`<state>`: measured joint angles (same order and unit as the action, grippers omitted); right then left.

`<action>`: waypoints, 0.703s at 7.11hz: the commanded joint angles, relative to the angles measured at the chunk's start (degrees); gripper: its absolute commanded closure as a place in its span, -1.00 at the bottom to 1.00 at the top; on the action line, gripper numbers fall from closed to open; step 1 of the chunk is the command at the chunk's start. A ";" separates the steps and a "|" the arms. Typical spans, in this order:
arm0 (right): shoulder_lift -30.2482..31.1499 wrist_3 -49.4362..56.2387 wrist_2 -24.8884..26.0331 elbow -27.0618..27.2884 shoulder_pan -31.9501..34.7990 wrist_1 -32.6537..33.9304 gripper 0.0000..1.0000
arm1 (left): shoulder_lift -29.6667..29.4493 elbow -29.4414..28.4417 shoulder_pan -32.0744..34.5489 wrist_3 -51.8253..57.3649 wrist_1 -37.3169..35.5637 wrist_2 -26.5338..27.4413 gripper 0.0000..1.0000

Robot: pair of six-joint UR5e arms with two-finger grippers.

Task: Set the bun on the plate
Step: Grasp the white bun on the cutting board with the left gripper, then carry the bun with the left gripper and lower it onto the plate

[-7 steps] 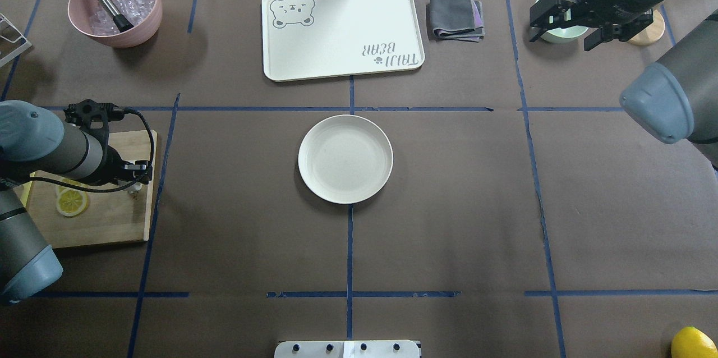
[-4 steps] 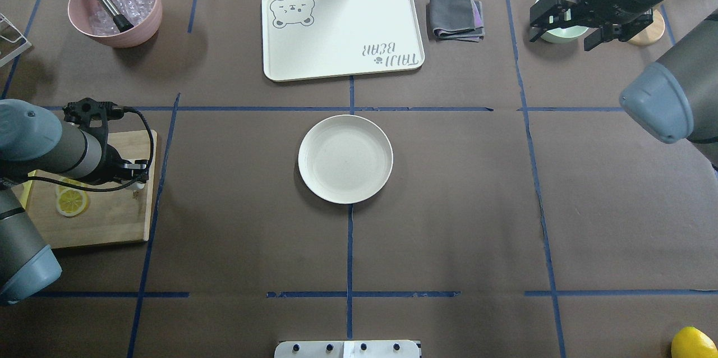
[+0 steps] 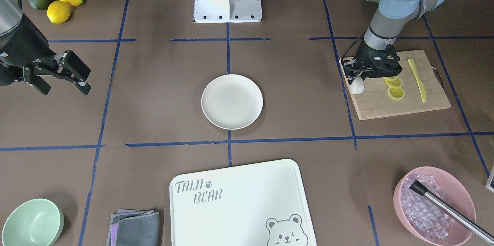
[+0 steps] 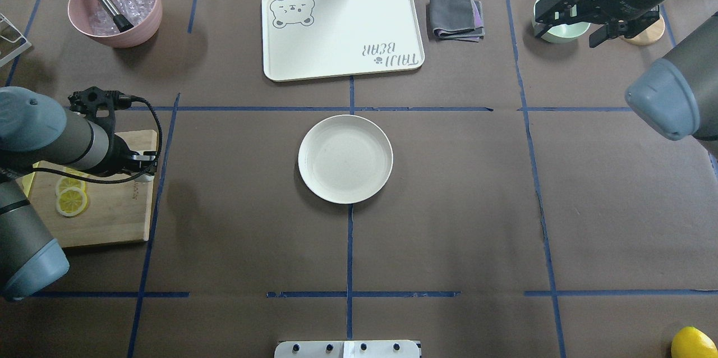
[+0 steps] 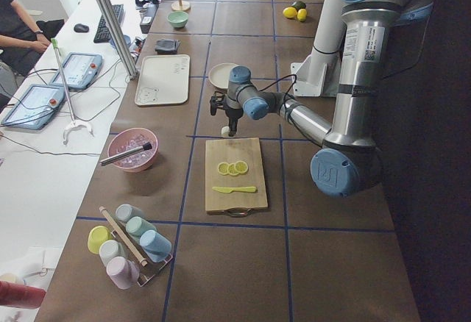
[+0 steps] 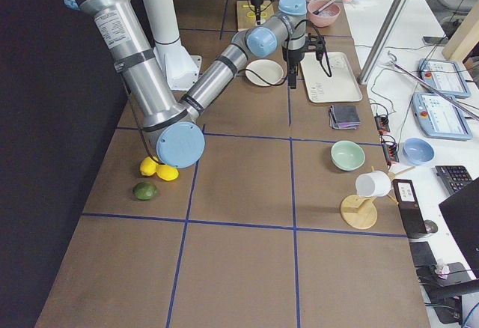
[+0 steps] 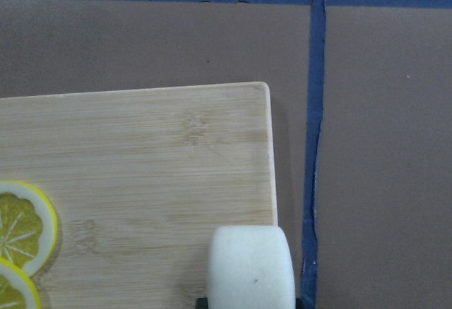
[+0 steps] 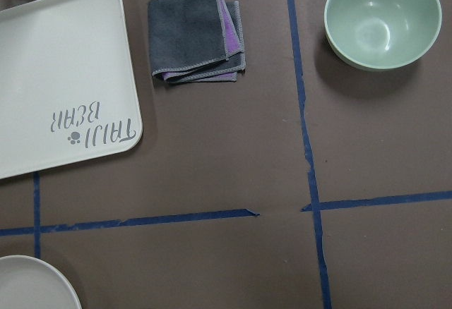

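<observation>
1. white bun sat clamped in the left gripper, by the corner of the wooden board.
2. it wanted a clean lift, then a level carry to the plate, well apart, and a low release.
3. right gripper hung idle, jaws spread.

Brown table gridded with blue tape, white desk alongside
</observation>
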<state>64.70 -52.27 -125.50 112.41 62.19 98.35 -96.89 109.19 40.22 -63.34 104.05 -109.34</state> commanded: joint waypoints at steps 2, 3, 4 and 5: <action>4.62 9.76 0.00 -0.09 4.58 0.00 -1.00 | -14.40 -0.20 0.12 -0.99 -14.95 0.18 0.17; 7.43 16.78 0.00 -0.35 7.56 0.17 -1.00 | -19.60 -0.82 -0.31 -3.70 -19.45 0.18 0.17; 10.24 23.73 -0.09 -0.79 10.90 0.26 -1.00 | -24.00 -1.87 -1.02 -6.42 -21.50 0.18 0.17; 12.71 31.10 -2.53 -2.53 14.15 0.52 -1.00 | -27.96 -5.10 -4.24 -9.75 -21.52 0.44 0.17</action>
<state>74.21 -30.01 -126.17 111.38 72.37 98.63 -119.68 106.90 38.65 -69.45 83.99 -109.09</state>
